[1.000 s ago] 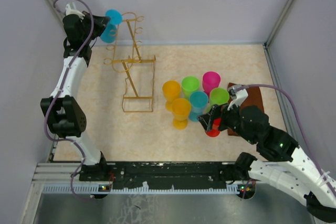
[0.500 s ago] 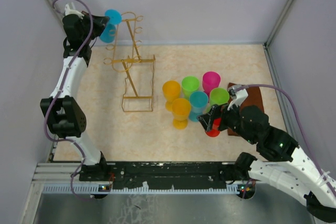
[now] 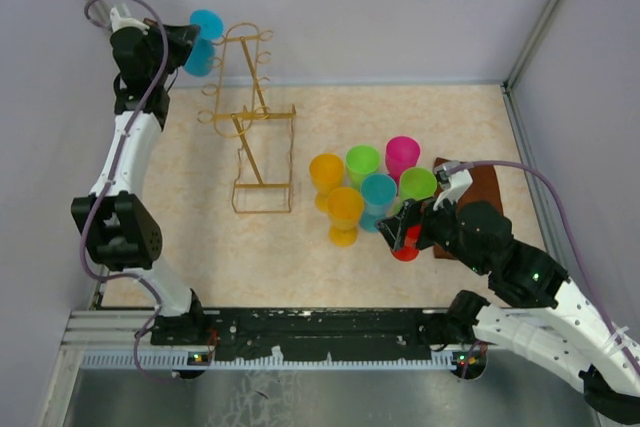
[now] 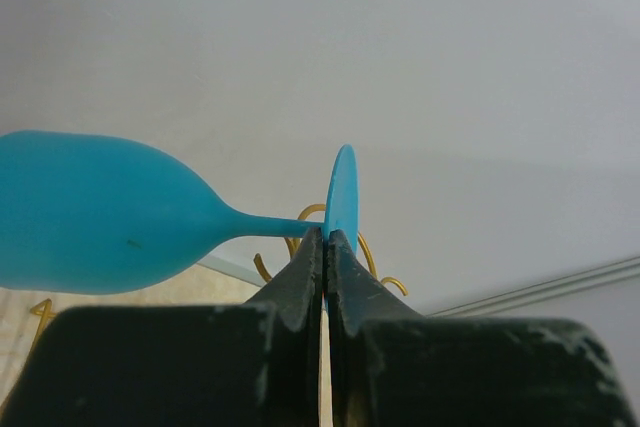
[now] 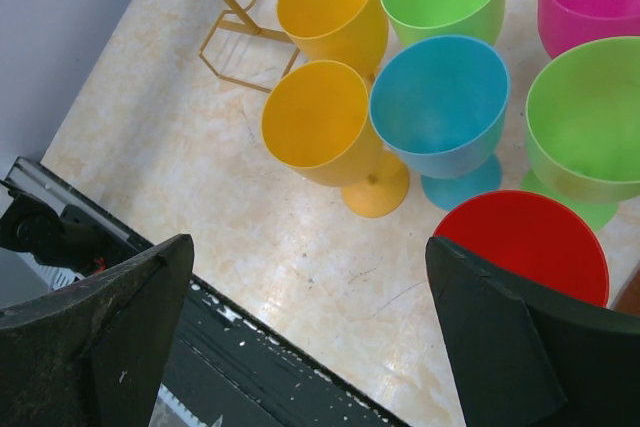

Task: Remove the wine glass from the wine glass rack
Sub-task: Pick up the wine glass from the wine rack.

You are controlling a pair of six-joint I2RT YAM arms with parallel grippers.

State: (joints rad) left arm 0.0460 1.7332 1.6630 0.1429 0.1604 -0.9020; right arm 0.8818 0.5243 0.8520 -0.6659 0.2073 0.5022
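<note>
Upper left of the overhead view: the left gripper (image 3: 186,44), raised high against the back wall, is clamped tight on the flat foot of a blue wine glass (image 3: 206,37). In the wrist view the two dark fingers (image 4: 300,282) meet on the thin disc of the foot. The stem runs level to the left of that frame and ends in the rounded bowl. The glass sits in the air just left of the top of the golden wine glass rack (image 3: 250,117), whose hooks curl behind the foot. Whether the glass is quite free of those hooks cannot be told. The rack stands left of centre on the pale marbled table (image 3: 300,257). At lower right, the right gripper (image 3: 402,230) hovers with its jaws spread wide and nothing between them. It hangs above a red glass (image 3: 405,249) at the near edge of a cluster of coloured glasses (image 3: 379,192). These are two orange, two green, one cyan and one magenta, all upright and close together. A brown board (image 3: 480,187) lies just right of the cluster.
</note>
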